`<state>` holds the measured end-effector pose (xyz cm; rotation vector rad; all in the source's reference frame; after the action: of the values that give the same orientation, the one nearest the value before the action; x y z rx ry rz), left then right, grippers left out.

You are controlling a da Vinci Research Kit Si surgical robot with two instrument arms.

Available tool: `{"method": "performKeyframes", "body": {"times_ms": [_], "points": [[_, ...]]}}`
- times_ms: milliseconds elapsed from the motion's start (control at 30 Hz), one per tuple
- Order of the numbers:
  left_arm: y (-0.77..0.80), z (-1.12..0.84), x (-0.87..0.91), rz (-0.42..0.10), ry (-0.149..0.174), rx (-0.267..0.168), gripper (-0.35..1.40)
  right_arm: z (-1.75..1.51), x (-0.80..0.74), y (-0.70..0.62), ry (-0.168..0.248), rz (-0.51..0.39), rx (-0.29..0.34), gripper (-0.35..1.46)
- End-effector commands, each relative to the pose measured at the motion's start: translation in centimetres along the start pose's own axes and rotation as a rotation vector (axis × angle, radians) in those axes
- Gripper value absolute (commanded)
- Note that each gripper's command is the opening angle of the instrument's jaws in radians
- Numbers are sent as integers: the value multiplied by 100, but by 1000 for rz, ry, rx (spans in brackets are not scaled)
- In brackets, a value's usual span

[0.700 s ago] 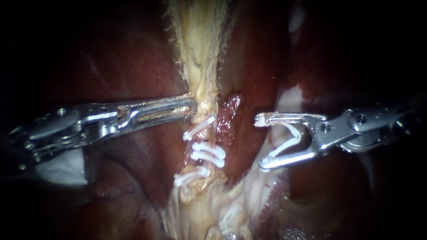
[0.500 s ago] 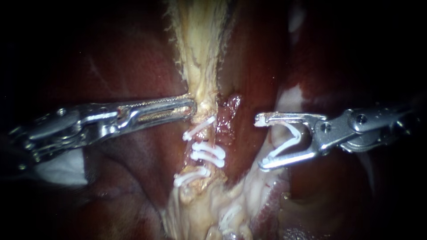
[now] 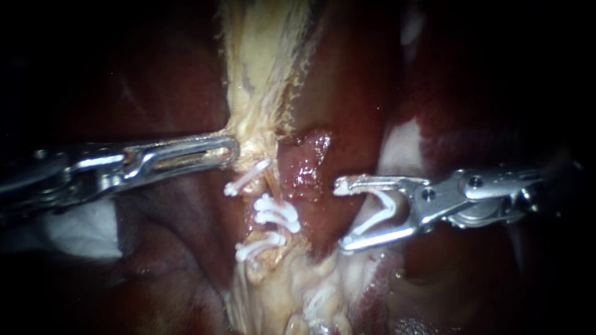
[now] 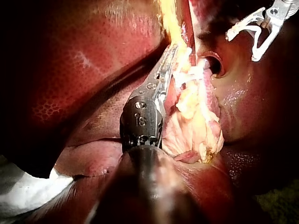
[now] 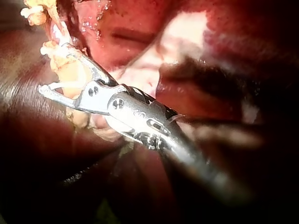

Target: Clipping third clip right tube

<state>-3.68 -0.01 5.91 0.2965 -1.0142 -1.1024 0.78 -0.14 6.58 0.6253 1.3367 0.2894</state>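
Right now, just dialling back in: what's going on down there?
My left instrument is clamped on the pale strand. Several white clips already sit across the strand just below that grip. My right instrument carries an open clip and hangs off to one side of the strand, apart from it. The open clip is not yet around anything.
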Motion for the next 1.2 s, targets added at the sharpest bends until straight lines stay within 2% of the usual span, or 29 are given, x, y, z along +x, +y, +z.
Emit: {"method": "performKeyframes", "body": {"times_ms": [33,200,433,633,900,1133,1200], "points": [[0,-5,-3,-2,-7,-2,-35,4,-2,2,-5,12,0,60],[0,-24,-14,-8,-28,-2,-35,25,-6,16,0,69,-9,60],[-6,-37,-19,-13,-38,-1,-35,56,-5,43,-4,94,-14,60],[-14,-43,-22,-16,-46,-1,-35,82,-8,63,-6,102,5,60],[-20,-45,-23,-17,-50,-4,-35,114,-17,69,-7,115,26,60],[-23,-46,-23,-17,-50,-5,-35,127,-16,72,-10,119,45,60],[-23,-46,-23,-17,-50,-5,-35,128,-15,70,7,125,65,60]]}}
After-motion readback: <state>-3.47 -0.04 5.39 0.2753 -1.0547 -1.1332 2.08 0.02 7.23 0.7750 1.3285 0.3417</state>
